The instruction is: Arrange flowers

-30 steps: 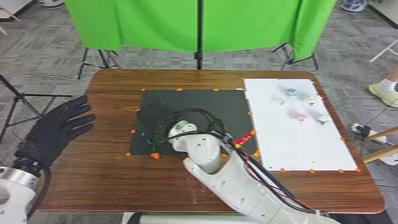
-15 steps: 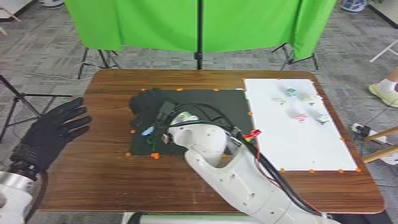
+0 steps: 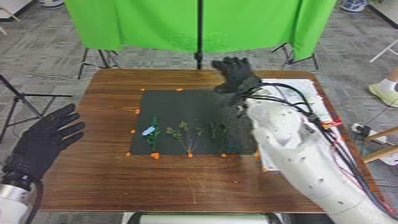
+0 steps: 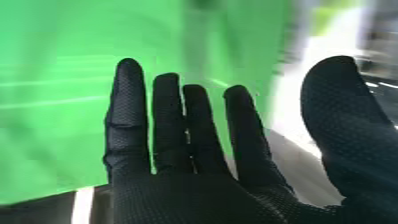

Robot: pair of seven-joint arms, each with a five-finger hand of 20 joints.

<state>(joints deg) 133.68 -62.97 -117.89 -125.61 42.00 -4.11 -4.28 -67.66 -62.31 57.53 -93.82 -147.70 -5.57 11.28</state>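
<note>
In the head view my right hand [image 3: 236,80] is over the table's far edge, between the dark mat [image 3: 191,107] and the white sheet [image 3: 342,159], fingers straight and holding nothing. A blue flower [image 3: 149,131] on a green stem lies on the mat's left part. Beside it are thin branching sprigs [image 3: 187,137] and a dark green stem [image 3: 218,135]. My left hand [image 3: 44,137] is left of the table, open. In the right wrist view my right hand [image 4: 182,195] has its fingers extended and thumb apart.
The brown wooden table [image 3: 178,187] has small orange markers [image 3: 155,156] around the mat. My right arm crosses over the white sheet. A green curtain [image 3: 151,25] and a black stand [image 3: 199,60] are beyond the far edge.
My right hand has swung from the mat's left part to the far right and up. The blue flower and stems on the mat are uncovered. My left hand has shifted slightly down.
</note>
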